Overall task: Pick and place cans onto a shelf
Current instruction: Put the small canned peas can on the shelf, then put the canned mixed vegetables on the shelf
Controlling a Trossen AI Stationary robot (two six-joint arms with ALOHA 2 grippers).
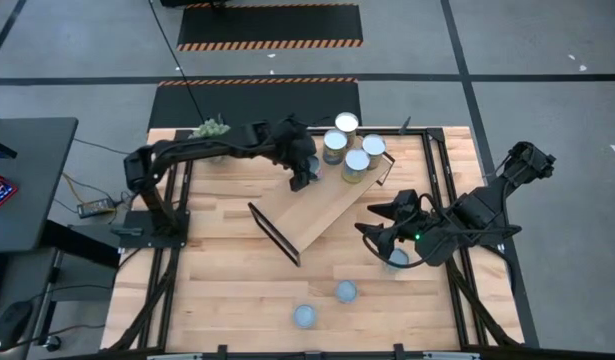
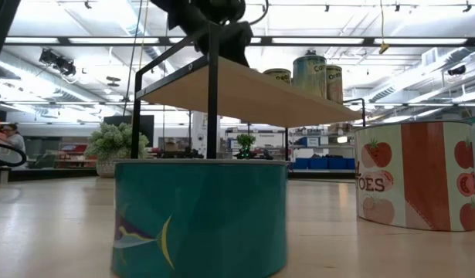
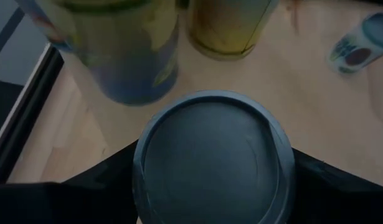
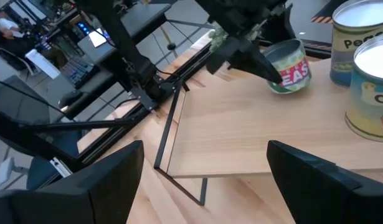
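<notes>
Light-wood desk (image 1: 217, 290) with black rails, set on a grey floor marked with hazard-striped mats.

Shelf (image 1: 317, 212): long light-wood board with black end frames, at frame centre in the high view. Its long axis runs diagonally, from the lower left near the middle of the desk to the upper right.

Cans on the shelf: four upright at its upper-right end (image 1: 349, 150), round tops facing up. A fifth can (image 1: 309, 166) is held tilted just left of them, its grey top filling the left wrist view (image 3: 213, 158).

Cans on the desk: two (image 1: 325, 304) near the lower centre of the high view and a third under the right tool, well apart from the shelf.

Left tool (image 1: 301, 180): at the upper centre, over the shelf, its fingers on either side of the fifth can, closed on it.

Right tool (image 1: 379, 228): right of centre, beside the shelf's lower edge, jaws wide, holding nothing.

Plant (image 1: 212, 128): at the desk's upper-left edge.
</notes>
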